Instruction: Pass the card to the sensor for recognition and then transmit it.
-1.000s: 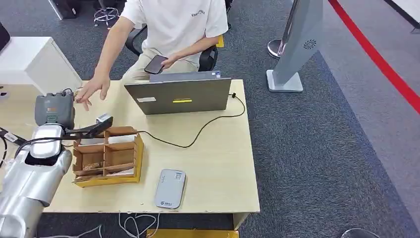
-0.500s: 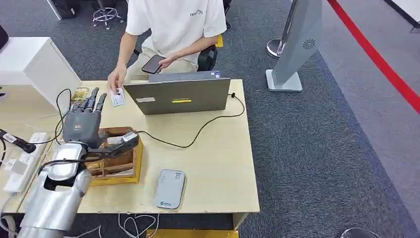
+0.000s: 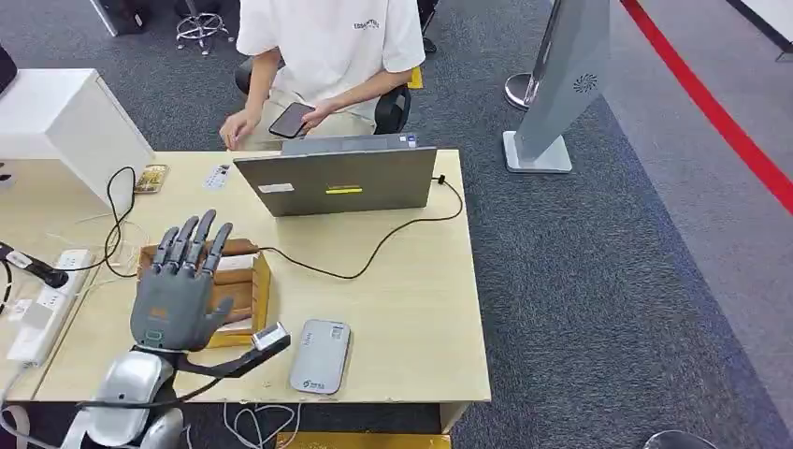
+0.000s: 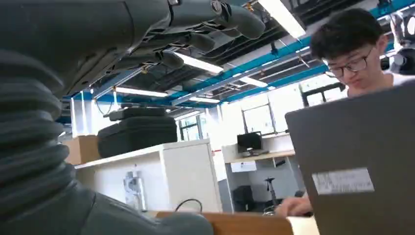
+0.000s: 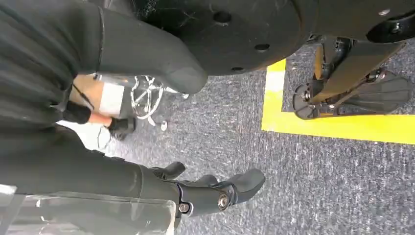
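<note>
L hand (image 3: 178,285): I see it raised over bench (image 3: 411,309) front, fingers spread, grasping nothing.
R hand (image 5: 205,188): hangs above floor, fingers loosely curled, empty.
Sensor (image 3: 319,355): grey, beside L hand.
Card (image 3: 218,176): far edge, near person's hand (image 3: 239,128).

Table (image 3: 411,309): laptop (image 3: 335,180), sensor (image 3: 320,355), box (image 3: 245,281), card (image 3: 218,176)

A small white card (image 3: 217,176) lies flat beside the laptop (image 3: 338,180).
</note>
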`<action>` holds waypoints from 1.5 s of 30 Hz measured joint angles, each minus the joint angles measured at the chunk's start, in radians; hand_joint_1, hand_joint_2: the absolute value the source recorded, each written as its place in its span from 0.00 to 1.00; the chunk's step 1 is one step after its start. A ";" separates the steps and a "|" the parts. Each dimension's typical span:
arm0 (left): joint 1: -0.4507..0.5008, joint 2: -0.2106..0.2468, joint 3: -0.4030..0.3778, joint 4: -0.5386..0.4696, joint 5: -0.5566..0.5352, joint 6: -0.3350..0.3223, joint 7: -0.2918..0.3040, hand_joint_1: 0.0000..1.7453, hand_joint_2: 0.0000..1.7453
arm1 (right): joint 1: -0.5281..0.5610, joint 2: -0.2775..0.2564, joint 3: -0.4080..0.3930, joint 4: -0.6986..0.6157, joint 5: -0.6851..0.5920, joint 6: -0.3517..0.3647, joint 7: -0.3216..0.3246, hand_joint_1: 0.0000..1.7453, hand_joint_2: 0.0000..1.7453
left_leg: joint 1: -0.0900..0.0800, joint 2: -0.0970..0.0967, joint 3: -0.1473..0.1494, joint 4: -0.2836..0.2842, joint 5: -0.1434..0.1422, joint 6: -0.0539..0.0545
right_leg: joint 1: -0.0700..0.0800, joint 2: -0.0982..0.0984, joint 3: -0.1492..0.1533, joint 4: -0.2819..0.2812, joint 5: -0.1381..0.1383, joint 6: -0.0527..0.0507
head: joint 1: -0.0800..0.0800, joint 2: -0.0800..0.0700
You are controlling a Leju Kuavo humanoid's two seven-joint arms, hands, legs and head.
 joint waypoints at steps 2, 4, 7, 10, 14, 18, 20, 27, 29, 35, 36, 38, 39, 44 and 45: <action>0.055 0.030 -0.004 -0.026 0.026 -0.053 0.013 0.00 1.00 | 0.003 0.000 -0.008 0.000 -0.011 -0.001 0.006 0.00 1.00 | 0.000 0.000 0.000 0.000 0.000 0.000 | 0.000 0.000 0.000 0.000 0.000 0.000 | 0.000 0.000; 0.101 0.060 -0.003 -0.026 0.051 -0.079 0.013 0.00 1.00 | 0.003 0.001 -0.010 0.000 -0.018 -0.002 0.011 0.00 1.00 | 0.000 0.000 0.001 0.000 0.000 0.000 | 0.000 0.000 0.000 0.000 -0.001 -0.001 | 0.000 0.000; 0.161 0.100 -0.001 -0.025 0.067 -0.081 0.010 0.00 1.00 | 0.004 0.002 -0.014 0.001 -0.027 -0.003 0.014 0.00 1.00 | 0.001 0.000 0.001 -0.001 0.000 0.000 | 0.001 -0.001 0.000 0.000 -0.001 -0.001 | -0.002 0.000; 0.195 0.121 0.003 -0.025 0.061 -0.083 0.011 0.00 1.00 | 0.004 0.003 -0.018 0.002 -0.032 -0.005 0.010 0.00 1.00 | 0.001 -0.001 0.001 -0.001 0.001 -0.001 | 0.001 -0.001 0.001 0.000 -0.001 -0.001 | -0.001 0.000; 0.212 0.133 0.005 -0.025 0.056 -0.085 0.014 0.00 1.00 | 0.004 0.004 -0.018 0.002 -0.034 -0.008 0.010 0.00 1.00 | 0.001 -0.001 0.000 -0.001 0.001 -0.001 | 0.001 -0.001 0.001 0.000 -0.001 -0.001 | -0.001 0.000; 0.222 0.139 0.011 -0.025 0.045 -0.091 0.027 0.00 1.00 | 0.004 0.005 -0.022 0.003 -0.034 -0.009 0.006 0.00 1.00 | 0.001 -0.001 0.000 0.000 0.001 -0.001 | 0.001 -0.002 0.001 0.000 -0.001 -0.001 | -0.001 0.000; 0.227 0.138 0.018 -0.025 0.038 -0.090 0.034 0.00 1.00 | 0.004 0.005 -0.024 0.003 -0.035 -0.011 0.003 0.00 1.00 | 0.001 -0.001 0.000 0.000 0.001 -0.001 | 0.001 -0.002 0.001 0.000 -0.001 -0.001 | -0.002 0.000; 0.244 0.129 0.084 -0.024 -0.035 -0.041 0.086 0.00 1.00 | 0.004 0.007 -0.024 0.003 -0.035 -0.014 0.005 0.00 1.00 | 0.001 -0.001 0.001 -0.001 0.001 -0.001 | 0.001 -0.002 0.001 0.000 -0.001 -0.001 | -0.001 0.000; 0.246 0.126 0.105 -0.023 -0.055 -0.025 0.098 0.00 1.00 | 0.004 0.008 -0.024 0.004 -0.035 -0.016 0.006 0.00 1.00 | 0.002 -0.002 0.001 -0.001 0.001 -0.001 | 0.001 -0.002 0.001 0.000 -0.001 -0.001 | -0.001 0.000; 0.252 0.110 0.163 -0.014 -0.072 0.003 0.106 0.00 1.00 | 0.004 0.009 -0.024 0.004 -0.035 -0.018 0.008 0.00 1.00 | 0.001 -0.002 0.001 0.000 0.001 -0.001 | 0.001 -0.002 0.001 0.000 -0.001 -0.001 | -0.001 0.000; 0.252 0.107 0.171 -0.012 -0.072 0.005 0.108 0.00 1.00 | 0.004 0.009 -0.024 0.004 -0.035 -0.018 0.008 0.00 1.00 | 0.001 -0.002 0.001 0.000 0.001 -0.001 | 0.001 -0.002 0.001 0.000 -0.001 -0.001 | -0.001 0.000; 0.253 0.102 0.183 -0.008 -0.072 0.006 0.109 0.00 1.00 | 0.004 0.009 -0.024 0.004 -0.035 -0.018 0.009 0.00 1.00 | 0.001 -0.002 0.001 0.000 0.001 -0.001 | 0.001 -0.002 0.001 0.000 -0.001 -0.001 | -0.001 0.000; 0.253 0.101 0.187 -0.006 -0.072 0.007 0.109 0.00 1.00 | 0.004 0.009 -0.024 0.004 -0.035 -0.018 0.010 0.00 1.00 | 0.001 -0.002 0.001 0.000 0.001 -0.001 | 0.001 -0.002 0.001 0.000 -0.001 -0.001 | -0.002 0.000; 0.253 0.092 0.206 0.005 -0.074 0.011 0.113 0.00 1.00 | 0.003 0.009 -0.024 0.004 -0.034 -0.018 0.011 0.00 1.00 | 0.002 -0.001 0.001 0.000 0.001 -0.001 | 0.001 -0.002 0.001 0.000 -0.001 -0.001 | -0.002 0.000; 0.252 0.089 0.213 0.010 -0.074 0.014 0.113 0.00 1.00 | 0.003 0.009 -0.024 0.004 -0.034 -0.018 0.011 0.00 1.00 | 0.002 -0.002 0.001 0.000 0.001 -0.001 | 0.001 -0.002 0.001 0.000 -0.001 -0.001 | -0.001 0.000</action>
